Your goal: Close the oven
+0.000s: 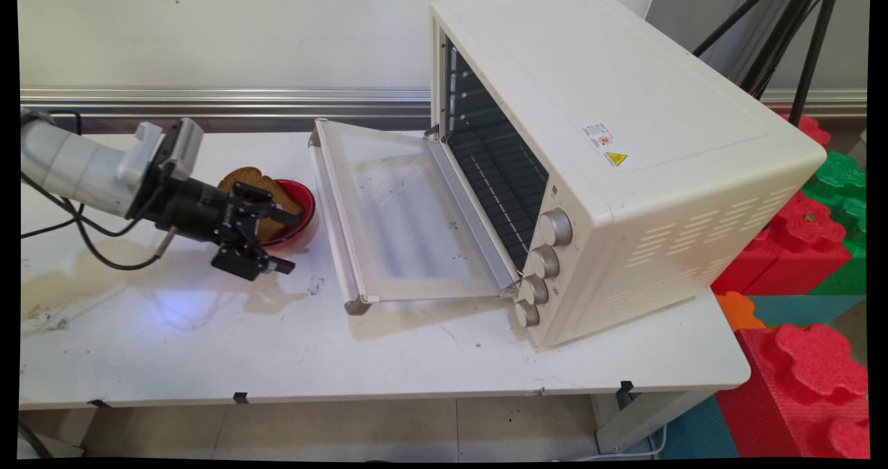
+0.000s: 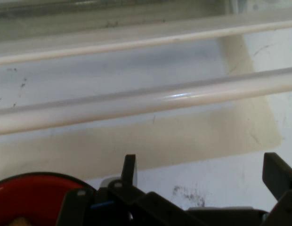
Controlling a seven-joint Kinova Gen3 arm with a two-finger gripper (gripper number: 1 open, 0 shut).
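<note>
Beside the red bowl (image 1: 295,212) of toast (image 1: 258,186), we see the gripper (image 1: 288,241) with jaws released, empty; swinging sideways might perhaps tip the bowl.

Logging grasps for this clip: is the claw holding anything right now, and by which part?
Nothing. The claw is open and empty beside the red bowl with the bread.

A robotics lab: a stained white table (image 1: 388,358) carries a toaster oven (image 1: 624,164), beside foam blocks (image 1: 805,379) and tripod legs (image 1: 784,32).
</note>
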